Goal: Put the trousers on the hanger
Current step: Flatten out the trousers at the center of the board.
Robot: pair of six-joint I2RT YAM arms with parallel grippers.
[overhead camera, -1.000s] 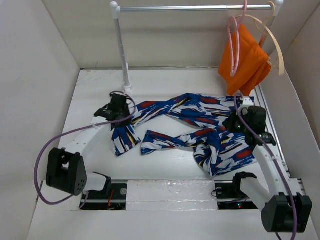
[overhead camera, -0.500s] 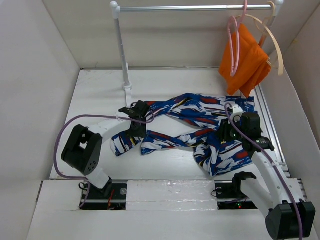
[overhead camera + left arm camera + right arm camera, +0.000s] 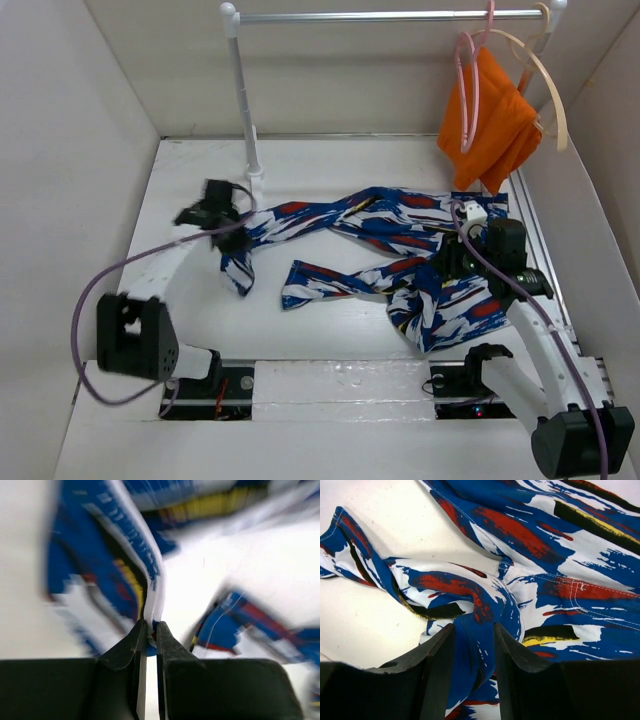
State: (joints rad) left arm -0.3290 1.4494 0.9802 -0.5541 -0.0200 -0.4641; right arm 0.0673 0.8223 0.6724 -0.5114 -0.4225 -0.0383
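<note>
The blue brush-stroke trousers (image 3: 400,245) lie spread across the table, legs to the left, waist to the right. My left gripper (image 3: 215,215) is shut on the hem edge of the far leg (image 3: 125,555) and holds it raised, the cuff hanging below; the left wrist view is blurred. My right gripper (image 3: 452,265) sits low on the waist part, its jaws partly open round a raised blue fold (image 3: 480,645). The pink hanger (image 3: 465,95) hangs from the rail at the far right, apart from both grippers.
A white rack has a post (image 3: 245,110) at the back left and a rail (image 3: 380,16) across the top. A cream hanger (image 3: 553,95) with an orange cloth (image 3: 495,120) hangs beside the pink one. White walls close in both sides.
My left gripper swung right, then back to the left and farther away, lifting the leg end with it. My right gripper shifted slightly left on the waist.
</note>
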